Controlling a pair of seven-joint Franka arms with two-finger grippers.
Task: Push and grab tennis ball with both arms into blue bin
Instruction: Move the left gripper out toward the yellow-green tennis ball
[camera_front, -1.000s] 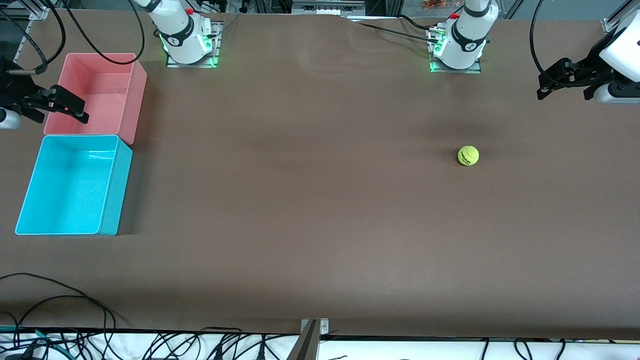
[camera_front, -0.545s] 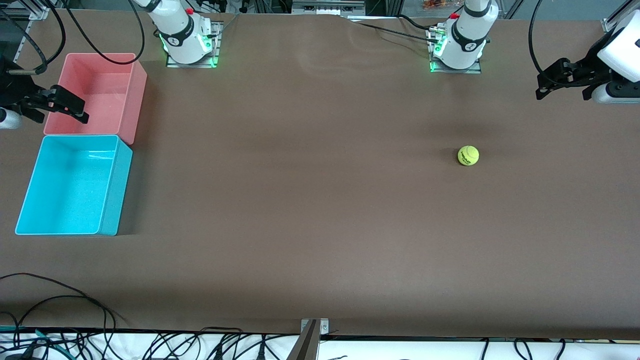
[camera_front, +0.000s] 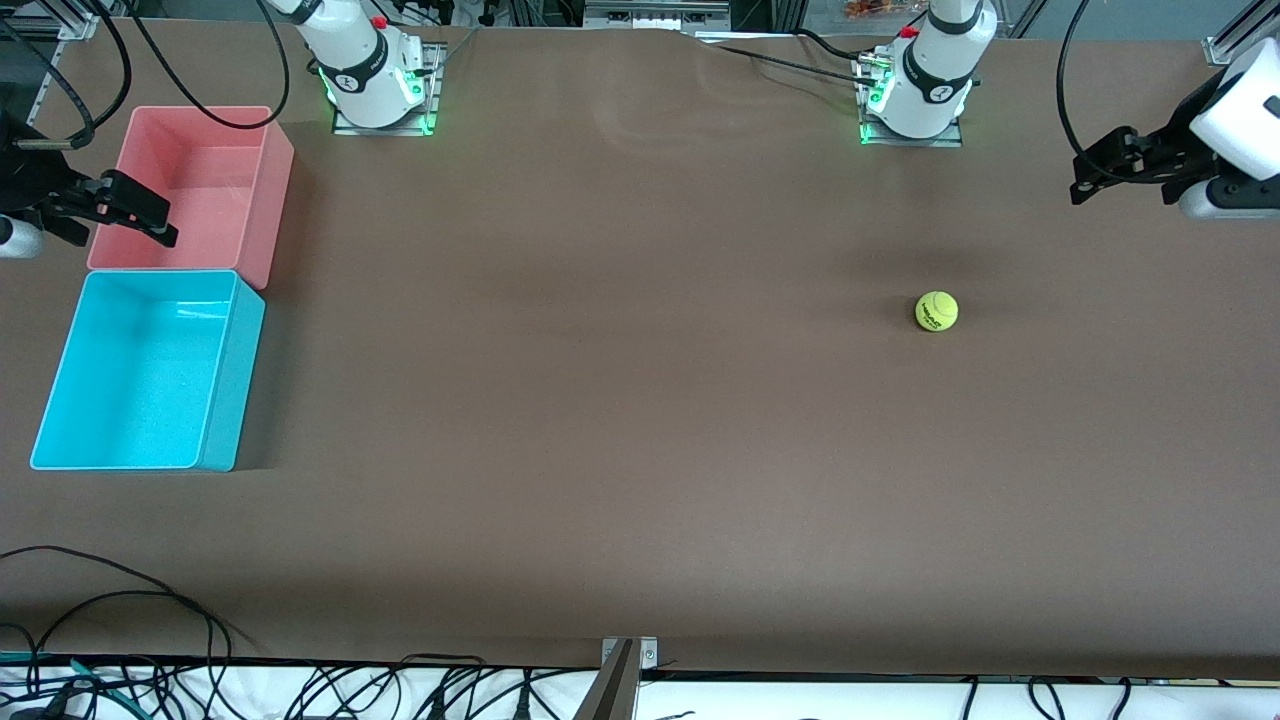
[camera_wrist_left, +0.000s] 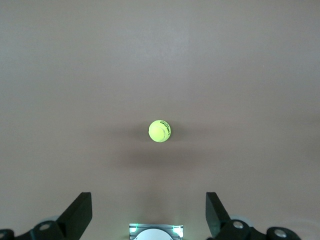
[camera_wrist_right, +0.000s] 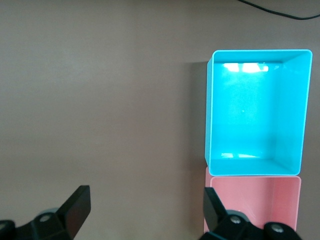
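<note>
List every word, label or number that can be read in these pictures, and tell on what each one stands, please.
Dark printed lettering on the tennis ball: too small and blurred to read.
Round dark marks on the two arm bases: not readable.
The blue bin and the pink bin: no text.

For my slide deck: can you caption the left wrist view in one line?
Open left pincer hovering over the brown table, with the tennis ball lying untouched below.
</note>
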